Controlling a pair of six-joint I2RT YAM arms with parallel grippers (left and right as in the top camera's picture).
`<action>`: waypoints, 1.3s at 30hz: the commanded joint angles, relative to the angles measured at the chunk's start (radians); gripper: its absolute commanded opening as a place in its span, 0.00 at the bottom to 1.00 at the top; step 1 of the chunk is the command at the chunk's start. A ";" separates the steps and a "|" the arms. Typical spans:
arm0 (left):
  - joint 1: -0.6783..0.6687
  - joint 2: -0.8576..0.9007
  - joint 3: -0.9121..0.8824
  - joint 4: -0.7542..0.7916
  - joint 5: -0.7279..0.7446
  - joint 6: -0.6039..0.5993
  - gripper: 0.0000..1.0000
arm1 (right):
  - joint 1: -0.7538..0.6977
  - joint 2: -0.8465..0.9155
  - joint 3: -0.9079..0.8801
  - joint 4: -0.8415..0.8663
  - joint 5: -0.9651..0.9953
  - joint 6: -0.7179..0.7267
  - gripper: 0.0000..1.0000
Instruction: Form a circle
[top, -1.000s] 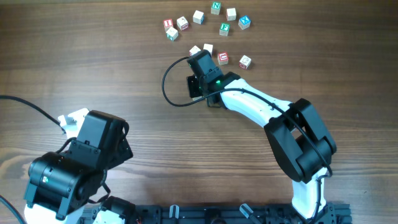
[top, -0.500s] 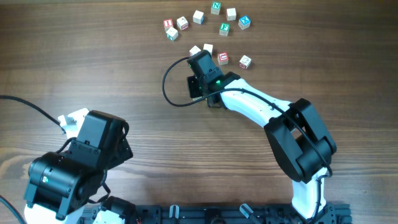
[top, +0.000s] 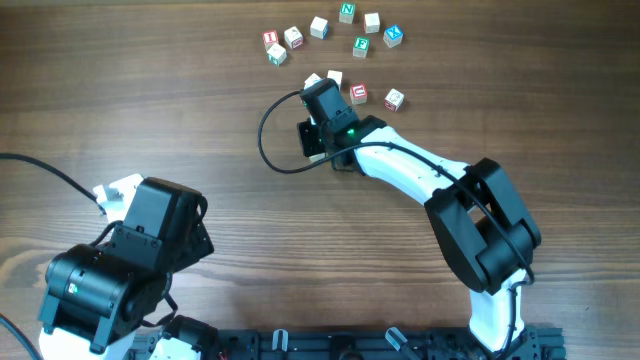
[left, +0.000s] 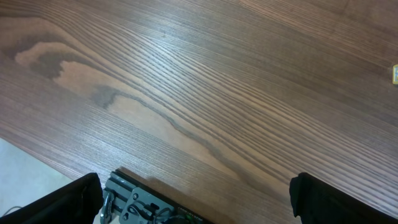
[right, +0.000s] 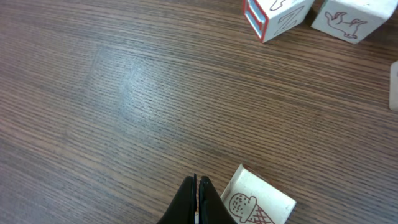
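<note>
Your right tool (right: 198, 198): closed, empty, tips beside the ice-cream cube (right: 258, 202). Alphabet cubes (top: 361, 45): loose arc on the counter (top: 150, 100) beyond that cube. Your left tool (left: 196, 202): fully open

Right pincer (right: 198, 200) slightly farther left.

About twelve small pale wooden alphabet cubes (top: 347, 13) with red, green or blue letters lie scattered in a loose, unclosed arc on the wood-grain table.
</note>
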 joint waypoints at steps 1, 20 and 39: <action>0.006 -0.002 -0.004 0.000 0.001 -0.016 1.00 | -0.002 0.034 0.025 0.006 -0.019 -0.014 0.05; 0.006 -0.002 -0.004 0.000 0.001 -0.016 1.00 | -0.002 0.039 0.025 -0.005 0.043 0.024 0.05; 0.006 -0.002 -0.004 0.000 0.001 -0.016 1.00 | -0.008 -0.197 0.019 -0.253 0.351 0.243 0.05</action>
